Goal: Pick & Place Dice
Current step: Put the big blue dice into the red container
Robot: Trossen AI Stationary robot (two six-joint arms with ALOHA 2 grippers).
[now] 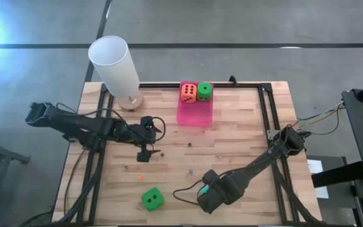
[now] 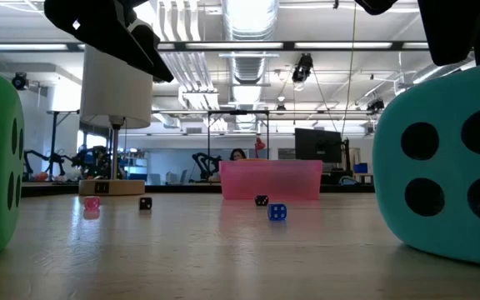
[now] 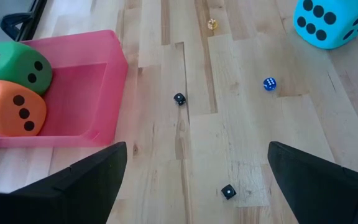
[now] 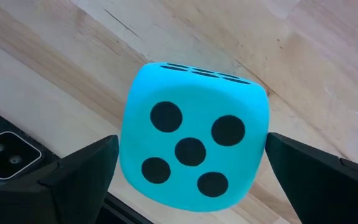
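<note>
Nearest the low camera sat two big soft dice on the wooden table [image 1: 244,157]: a green die [image 1: 152,199] on one side and a teal die [image 4: 194,152] on the other, both well apart from the pink bin [image 1: 195,112], at the table's near edge. The bin serves as my marker for everything else.

In the bin, an orange-red die [image 1: 188,92] and a second green die [image 1: 205,91] lay touching each other. So two of the four dice looked to be delivered, and two were left on the table, as far as I could judge.

The right gripper [image 4: 191,168] hung directly over the teal die, far from the bin, its dark fingers [image 4: 79,171] spread wide on either side of the cube and not touching it. It held nothing; the die looked next in line for a grasp.

The left gripper [image 3: 194,171] hovered near the bin, just off its side, fingers likewise wide apart and empty. The loose green die was well away from it.

Between the bin and the big loose dice lay a few tiny dice, among them a blue one [image 3: 270,83] and a black one [image 3: 179,98]. A white lamp [image 1: 115,66] stood beside the bin at the table's far edge.
</note>
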